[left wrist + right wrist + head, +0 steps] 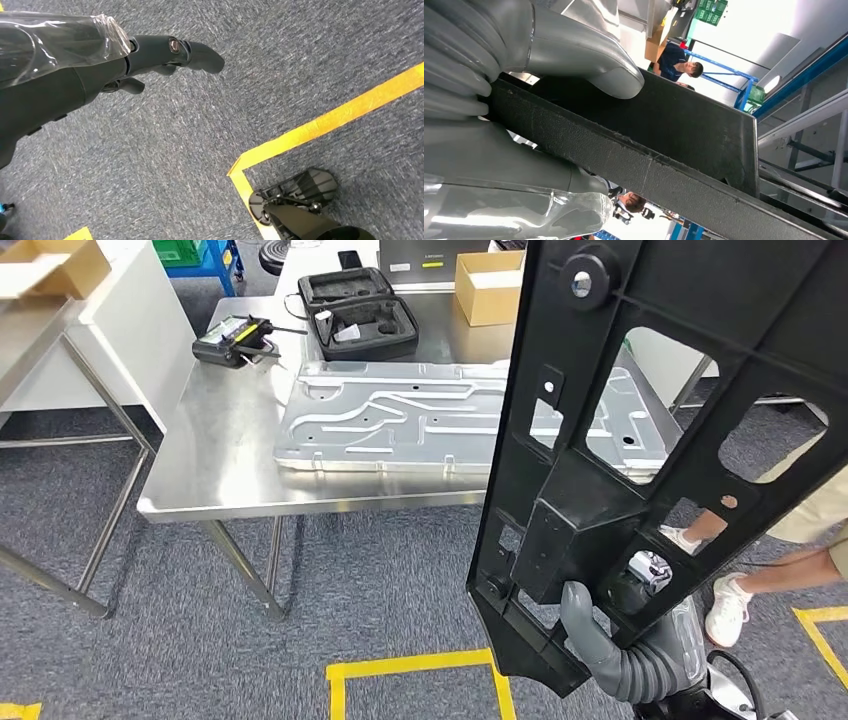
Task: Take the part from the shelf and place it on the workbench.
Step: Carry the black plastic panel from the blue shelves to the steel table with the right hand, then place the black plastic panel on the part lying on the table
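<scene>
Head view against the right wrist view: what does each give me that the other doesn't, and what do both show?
Head view alone: the steel workbench ahead, carrying a pressed metal panel, an open black case, a cardboard box and a handheld tool, plus yellow floor tape.

Right wrist view alone: a close look at the grip, the thumb lying over the part's edge, and people's faces in the background.

Both: the right hand holding the black plastic part, and a person nearby.

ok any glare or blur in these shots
Head view: sharp, with soft ceiling glare on the steel table. Right wrist view: background blown out white, right hand and black part close and soft. Left wrist view: evenly lit, clear.
</scene>
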Robot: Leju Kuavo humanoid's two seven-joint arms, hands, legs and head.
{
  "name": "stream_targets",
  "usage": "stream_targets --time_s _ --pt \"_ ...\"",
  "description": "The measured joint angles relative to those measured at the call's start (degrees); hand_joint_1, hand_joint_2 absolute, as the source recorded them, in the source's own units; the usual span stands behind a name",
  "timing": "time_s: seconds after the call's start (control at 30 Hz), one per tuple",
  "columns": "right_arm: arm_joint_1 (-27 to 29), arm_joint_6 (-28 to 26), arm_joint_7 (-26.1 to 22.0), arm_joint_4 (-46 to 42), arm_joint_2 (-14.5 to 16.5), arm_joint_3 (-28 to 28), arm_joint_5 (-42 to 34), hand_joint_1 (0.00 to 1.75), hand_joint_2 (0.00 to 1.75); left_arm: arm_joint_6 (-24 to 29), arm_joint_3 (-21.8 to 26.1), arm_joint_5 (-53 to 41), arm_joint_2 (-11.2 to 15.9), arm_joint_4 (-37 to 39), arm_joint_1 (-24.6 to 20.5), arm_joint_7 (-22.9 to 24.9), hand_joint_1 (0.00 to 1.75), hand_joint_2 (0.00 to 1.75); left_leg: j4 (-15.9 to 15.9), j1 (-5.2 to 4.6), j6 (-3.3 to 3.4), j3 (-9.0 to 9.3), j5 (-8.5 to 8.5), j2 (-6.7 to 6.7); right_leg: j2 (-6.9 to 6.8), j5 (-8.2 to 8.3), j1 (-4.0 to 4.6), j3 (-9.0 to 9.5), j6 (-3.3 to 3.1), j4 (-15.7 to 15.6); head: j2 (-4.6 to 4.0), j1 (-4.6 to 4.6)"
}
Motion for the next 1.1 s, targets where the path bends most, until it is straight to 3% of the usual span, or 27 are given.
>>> stream_targets --time_s 0.1,0.13,0.17,0.27,0.33,0.4,0.47,0.5,0.53,0.63,0.67,0.73,0.77,0.83,0.9,0.93,1.03,1.07,1.1 --pt "0.1 0.0 0.0 0.0 0.0 0.0 0.0 1.75 1.75 0.0 0.0 0.0 0.0 0.0 0.1 0.0 0.0 1.75 0.0 -0.1 -0.63 2.03 -1.8 -0.03 -0.45 8.83 0.22 1.44 -0.5 -9.6 0.0 -0.05" --pt "0.2 0.0 0.0 0.0 0.0 0.0 0.0 1.75 1.75 0.0 0.0 0.0 0.0 0.0 0.0 0.0 0.0 1.75 -0.1 -0.12 -1.01 2.37 -2.28 -0.02 -0.57 10.54 0.44 1.73 -0.85 -11.0 0.0 -0.1" --pt "0.2 0.0 0.0 0.0 0.0 0.0 0.0 1.75 1.75 0.0 0.0 0.0 0.0 0.0 0.0 0.0 0.0 1.75 0.0 -0.15 -1.37 2.67 -2.53 0.01 -0.59 10.87 0.63 1.89 -1.25 -11.4 0.0 -0.15" --pt "0.2 0.0 0.0 -0.1 0.0 0.0 0.0 1.75 1.75 0.0 0.0 0.0 0.0 0.0 -0.4 0.0 0.0 1.75 3.1 -0.07 -2.19 1.86 -2.2 0.22 -0.36 10.1 0.54 3.36 -2.48 -12.0 0.01 -0.2" --pt "0.2 0.0 -0.1 -0.3 0.0 0.0 0.0 1.75 1.75 0.0 0.0 0.0 -0.1 0.0 -0.7 0.0 0.0 1.75 9.7 0.05 -2.57 -2.25 -2.48 0.32 -0.36 9.36 0.35 4.66 -3.07 -12.4 0.01 -0.29" --pt "0.3 0.0 -0.1 -0.3 0.0 0.0 0.1 1.75 1.75 0.0 0.0 0.0 -0.2 0.0 -0.6 0.0 0.0 1.75 16.7 0.09 -2.84 -7.92 -5.14 0.33 -0.27 8.28 0.33 5.84 -3.3 -12.5 0.0 -0.38" --pt "0.5 -0.1 -0.1 -0.3 0.0 0.0 0.1 1.75 1.75 0.0 0.0 0.0 -0.1 0.0 -0.4 0.0 0.0 1.75 18.6 0.06 -2.88 -11.59 -7.9 0.33 -0.05 6.89 0.32 7.52 -3.31 -12.5 0.0 -0.39" --pt "0.5 -0.1 -0.1 -0.3 0.0 0.0 0.1 1.75 1.75 0.0 0.1 0.0 -0.1 0.0 -0.3 0.0 0.0 1.75 16.9 0.01 -2.77 -12.13 -7.74 0.33 0.03 6.1 0.32 8.56 -3.26 -12.5 0.0 -0.39" --pt "0.5 -0.1 -0.2 -0.3 0.0 0.0 0.1 1.75 1.75 0.0 0.1 0.0 -0.1 0.0 -0.2 0.0 0.0 1.75 13.8 -0.09 -2.6 -12.07 -5.91 0.33 0.07 5.26 0.32 9.63 -3.17 -12.5 0.0 -0.39" --pt "0.6 -0.1 -0.2 -0.2 0.0 0.0 0.1 1.75 1.75 0.0 0.1 0.0 0.0 0.0 0.0 0.0 0.0 1.75 3.8 -0.77 -1.73 -11.13 4.91 0.12 0.33 2.81 0.51 12.12 -2.46 -12.9 0.01 -0.43" --pt "0.6 -0.1 -0.2 -0.2 0.0 0.0 0.1 1.75 1.75 -0.1 0.1 0.0 0.0 0.0 0.1 0.0 0.0 1.75 2.2 -0.9 -1.4 -10.81 6.75 -0.04 0.47 2.49 0.6 12.78 -2.1 -13.0 0.01 -0.46" --pt "0.6 -0.2 -0.2 -0.3 0.0 0.0 0.1 1.75 1.75 -0.2 0.1 0.0 0.0 0.0 0.1 0.0 0.0 1.75 1.1 -0.81 -0.69 -9.34 6.52 -0.27 0.55 3.12 0.65 13.4 -1.46 -12.7 0.02 -0.41" --pt "0.6 -0.2 -0.2 -0.3 0.0 0.0 0.2 1.75 1.75 -0.2 0.2 0.0 0.0 0.0 0.0 0.0 0.0 1.75 0.5 -0.64 -0.24 -8.41 6.2 -0.34 0.46 3.96 0.59 13.0 -1.23 -11.0 0.02 -0.37" --pt "0.5 -0.2 -0.2 -0.3 0.0 0.0 0.3 1.75 1.75 -0.1 0.2 0.0 0.1 0.0 -0.1 0.0 0.0 1.75 0.0 -0.46 0.45 -6.42 5.33 -0.41 0.16 4.17 0.48 9.75 -0.84 -5.1 0.02 -0.26" --pt "0.5 -0.2 -0.2 -0.3 0.0 0.0 0.3 1.75 1.75 -0.1 0.2 0.0 0.1 0.0 -0.2 0.0 0.0 1.75 -0.1 -0.49 0.7 -5.19 4.31 -0.42 0.03 2.68 0.42 6.12 -0.54 0.1 0.01 -0.23" --pt "0.6 -0.2 -0.2 -0.3 0.0 0.0 0.3 1.75 1.75 -0.1 0.2 0.0 0.1 0.0 -0.2 0.0 0.0 1.75 -0.1 -0.49 0.7 -4.91 4.04 -0.43 0.02 1.97 0.41 5.21 -0.44 1.2 0.0 -0.24" --pt "0.6 -0.2 -0.2 -0.3 0.0 0.0 0.3 1.75 1.75 -0.1 0.2 0.0 0.1 0.0 -0.1 0.0 0.0 1.75 -0.1 -0.5 0.72 -4.53 3.68 -0.44 0.02 0.74 0.41 4.26 -0.39 2.0 0.01 -0.24" --pt "0.6 -0.3 -0.2 -0.3 0.0 0.0 0.3 1.75 1.75 -0.2 0.2 0.0 0.1 0.0 -0.1 0.0 0.0 1.75 -0.1 -0.52 0.72 -3.92 3.17 -0.45 0.01 -0.94 0.41 3.22 -0.36 2.4 0.01 -0.23" --pt "0.6 -0.3 -0.2 -0.3 0.0 0.0 0.3 1.75 1.75 -0.2 0.2 0.0 0.1 0.0 0.0 0.0 0.0 1.75 -0.1 -0.57 0.66 -2.22 1.91 -0.49 0.0 -0.83 0.43 2.05 -0.46 0.3 0.01 -0.22"
